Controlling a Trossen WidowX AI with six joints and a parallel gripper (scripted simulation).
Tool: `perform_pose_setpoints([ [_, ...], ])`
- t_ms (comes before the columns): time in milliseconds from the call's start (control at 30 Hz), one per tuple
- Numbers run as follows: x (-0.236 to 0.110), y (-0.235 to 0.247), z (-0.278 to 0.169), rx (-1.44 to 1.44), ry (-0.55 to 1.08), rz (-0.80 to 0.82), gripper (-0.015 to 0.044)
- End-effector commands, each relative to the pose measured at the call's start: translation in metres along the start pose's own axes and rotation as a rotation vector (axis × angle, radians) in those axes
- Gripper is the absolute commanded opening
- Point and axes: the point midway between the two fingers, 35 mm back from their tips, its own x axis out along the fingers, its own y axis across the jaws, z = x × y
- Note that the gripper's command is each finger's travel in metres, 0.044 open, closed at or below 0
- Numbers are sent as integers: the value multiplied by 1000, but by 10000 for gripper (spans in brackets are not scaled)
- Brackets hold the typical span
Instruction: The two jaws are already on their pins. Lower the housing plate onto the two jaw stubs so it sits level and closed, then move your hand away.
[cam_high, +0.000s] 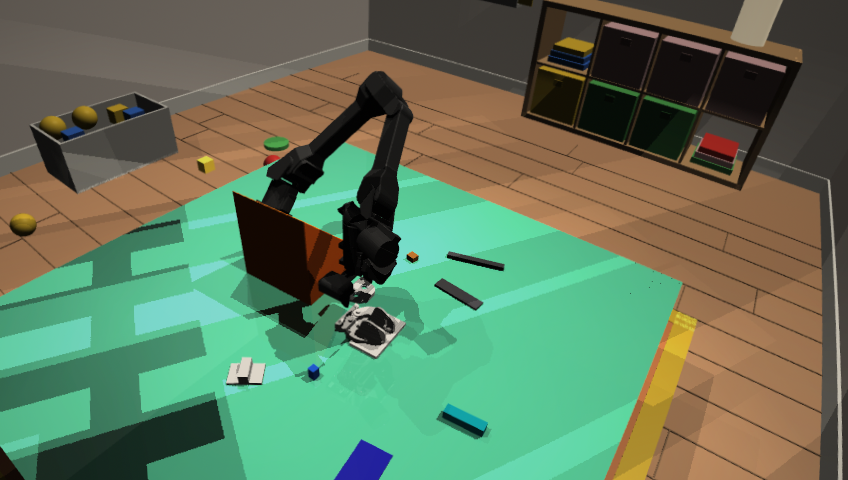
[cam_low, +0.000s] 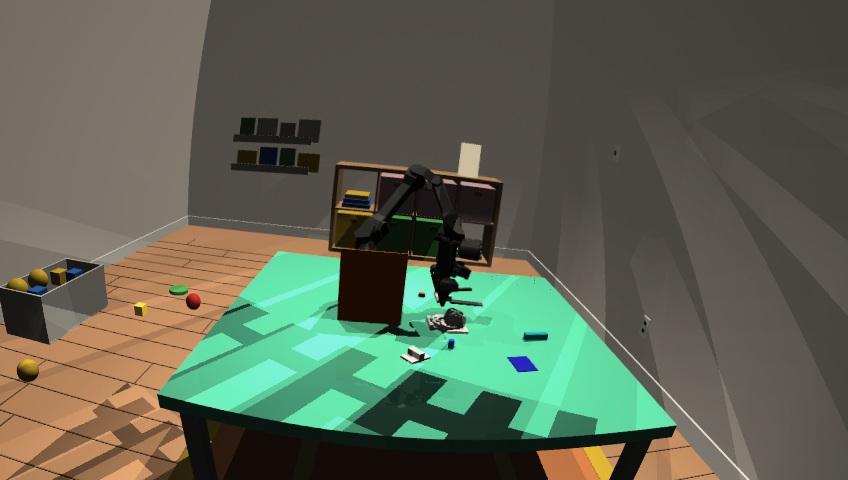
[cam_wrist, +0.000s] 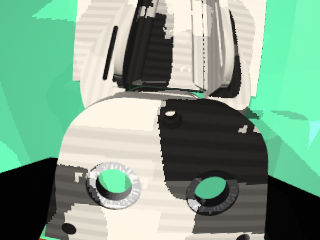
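My gripper is shut on the housing plate, a pale plate with rounded corners, two large round holes and a small hole. The gripper holds it above the table, just behind the base in the top view. The white square base lies on the table with the two jaws on it. In the wrist view the base and jaws show beyond the plate's far edge, with that edge overlapping their near end. The jaw stubs cannot be made out. The plate is clear of the base in the exterior view.
An upright brown panel stands left of the gripper. A white ridged block and small blue cube lie front left of the base. A teal bar, two dark bars and an orange cube lie around.
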Motion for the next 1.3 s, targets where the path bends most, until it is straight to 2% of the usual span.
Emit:
perform_pose_setpoints([
  [0, 0, 1, 0, -7, -2, 3, 351],
  [1267, 0, -3, -13, -14, -2, 3, 351],
])
